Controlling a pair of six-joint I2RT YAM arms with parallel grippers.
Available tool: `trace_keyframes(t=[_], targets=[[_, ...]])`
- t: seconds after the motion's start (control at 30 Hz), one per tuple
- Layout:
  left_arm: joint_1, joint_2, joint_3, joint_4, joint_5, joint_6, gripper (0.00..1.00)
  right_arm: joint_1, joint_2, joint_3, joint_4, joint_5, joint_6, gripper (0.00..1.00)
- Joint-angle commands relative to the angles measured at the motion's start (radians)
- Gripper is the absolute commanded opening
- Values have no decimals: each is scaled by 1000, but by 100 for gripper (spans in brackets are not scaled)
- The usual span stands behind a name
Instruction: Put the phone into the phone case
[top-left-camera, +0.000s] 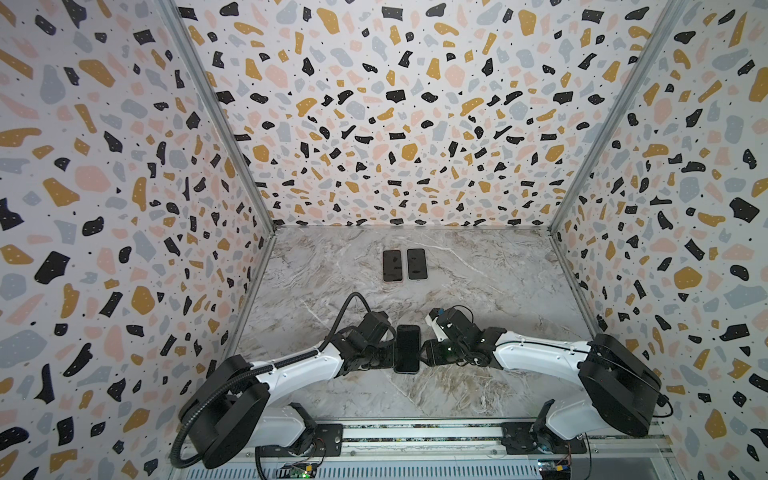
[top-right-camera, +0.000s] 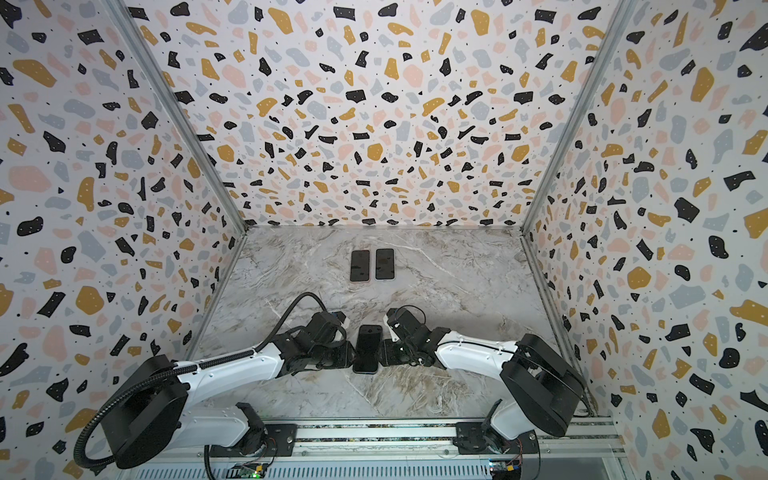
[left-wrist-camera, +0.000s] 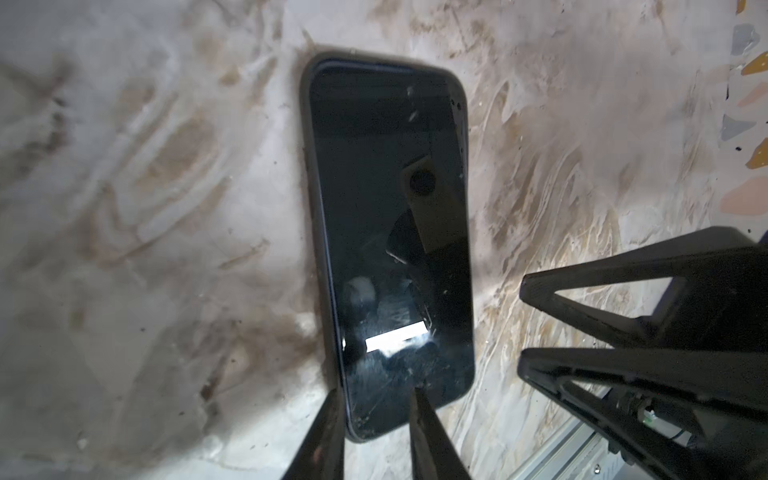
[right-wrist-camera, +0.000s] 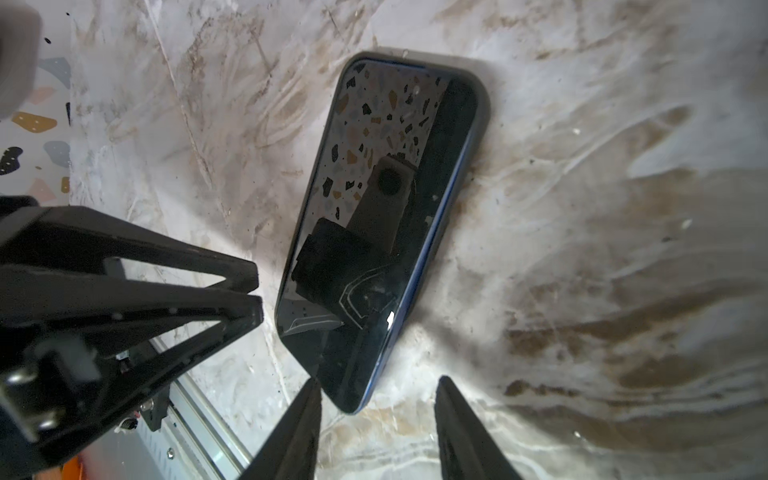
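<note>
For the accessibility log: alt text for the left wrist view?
A dark phone lies screen up on the marble table, a dark case showing round its far end. The left gripper stands open at the phone's near end, one fingertip at its edge, one over the screen. The right gripper sits beside it, not touching.

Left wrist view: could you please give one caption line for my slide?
Left gripper, fingers apart, over one end of the phone lying screen-up on the marble table; right gripper beside it.
</note>
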Motion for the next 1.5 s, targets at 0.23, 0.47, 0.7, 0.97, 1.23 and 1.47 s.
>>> trace_keyframes(t=[0.23,0.47,0.7,0.97,1.23,1.47], targets=[[3,36,-72,118,76,-14,30,39,62,60,-45,-43,38,38],[3,46,-95,147,74,-20,29,53,82,79,-59,-35,33,30],[3,37,-99,156,76,-26,28,61,115,94,-54,-54,32,25],[3,51,-108,187,88,-38,27,66,134,110,-56,-60,25,19],[1,56,-115,210,94,-48,27,75,173,129,-53,-74,18,12],[-1,71,-122,236,105,-57,27,78,218,129,-23,-119,18,11]])
